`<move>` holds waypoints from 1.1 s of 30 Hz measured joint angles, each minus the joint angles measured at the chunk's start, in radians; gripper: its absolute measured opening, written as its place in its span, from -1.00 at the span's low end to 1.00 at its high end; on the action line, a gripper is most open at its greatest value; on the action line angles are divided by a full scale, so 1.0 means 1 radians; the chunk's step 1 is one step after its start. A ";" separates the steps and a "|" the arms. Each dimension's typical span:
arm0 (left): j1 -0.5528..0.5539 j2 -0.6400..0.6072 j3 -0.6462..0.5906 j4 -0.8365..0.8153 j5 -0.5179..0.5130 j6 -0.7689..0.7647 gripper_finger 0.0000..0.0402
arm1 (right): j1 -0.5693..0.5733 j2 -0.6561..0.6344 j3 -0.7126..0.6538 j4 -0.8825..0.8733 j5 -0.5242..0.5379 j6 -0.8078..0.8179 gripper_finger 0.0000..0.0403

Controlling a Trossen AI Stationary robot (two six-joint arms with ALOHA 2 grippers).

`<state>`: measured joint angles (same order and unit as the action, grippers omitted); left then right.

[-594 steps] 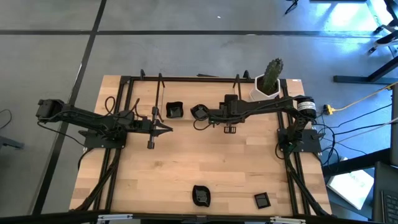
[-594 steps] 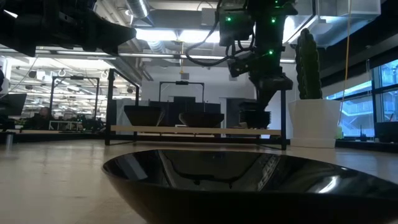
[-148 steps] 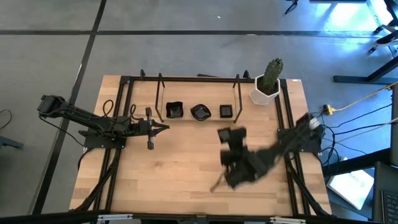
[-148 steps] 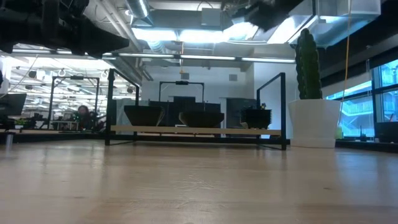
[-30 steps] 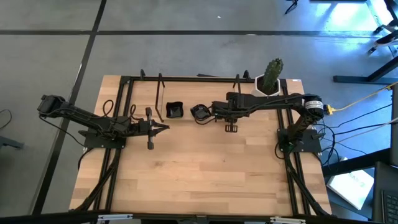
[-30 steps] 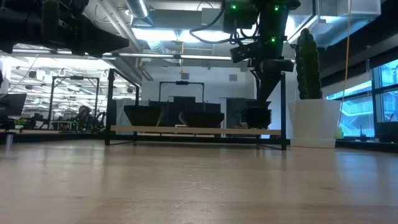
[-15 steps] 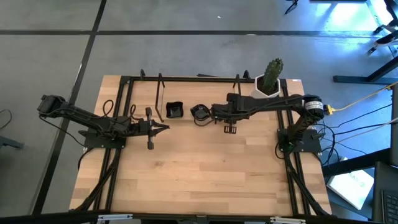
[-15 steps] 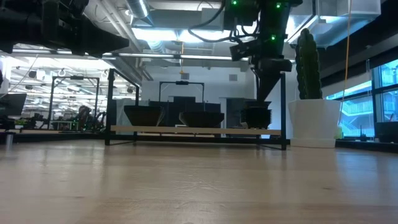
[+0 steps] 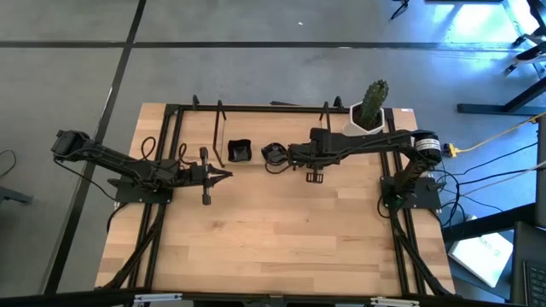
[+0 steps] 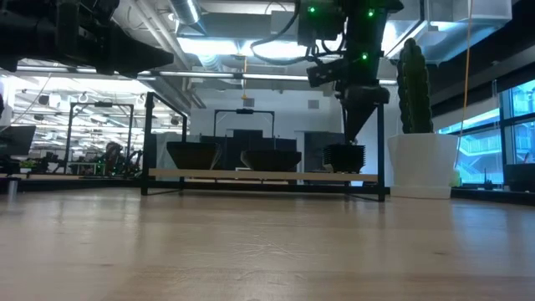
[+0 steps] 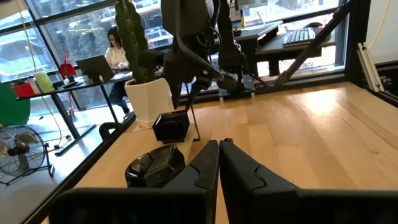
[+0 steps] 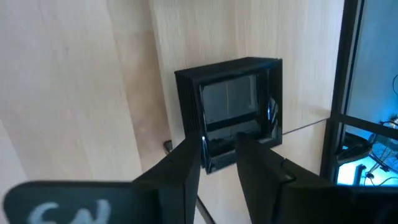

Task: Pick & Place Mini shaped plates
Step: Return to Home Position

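Three stacks of mini shaped plates, all glossy black, stand in a row on a low shelf (image 10: 251, 174) at the table's far side. They are wavy-edged ones (image 9: 240, 151), leaf-like ones (image 9: 273, 154) and small squares (image 12: 230, 102). My right gripper (image 12: 219, 144) hangs over the square stack (image 10: 344, 157), pointing steeply down. It is open, its fingertips stand just above the stack's near edge, and nothing shows between them. In the high view the arm hides this stack. My left gripper (image 11: 219, 144) waits shut and level at the table's left (image 9: 229, 175).
A white pot with a green cactus (image 9: 367, 119) stands at the far right corner, close beside the right arm. Black frame uprights (image 10: 380, 146) flank the shelf. Bare wooden tabletop (image 9: 281, 239) stretches toward the near edge.
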<state>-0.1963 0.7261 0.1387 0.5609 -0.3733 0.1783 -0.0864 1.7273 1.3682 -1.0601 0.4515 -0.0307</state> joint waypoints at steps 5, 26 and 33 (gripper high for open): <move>0.000 0.000 0.000 -0.014 0.000 0.001 -0.97 | 0.000 -0.006 0.000 0.039 0.001 -0.009 -0.50; 0.000 -0.021 0.001 0.124 0.026 0.111 -0.99 | 0.217 -0.781 -0.631 1.021 -0.273 -0.157 -0.94; -0.032 -0.190 0.002 0.012 0.076 0.140 -0.99 | 0.240 -1.085 -0.934 1.242 -0.299 -0.121 -0.97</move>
<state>-0.2281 0.5366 0.1406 0.5729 -0.2973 0.3185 0.1535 0.6427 0.4339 0.1817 0.1524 -0.1515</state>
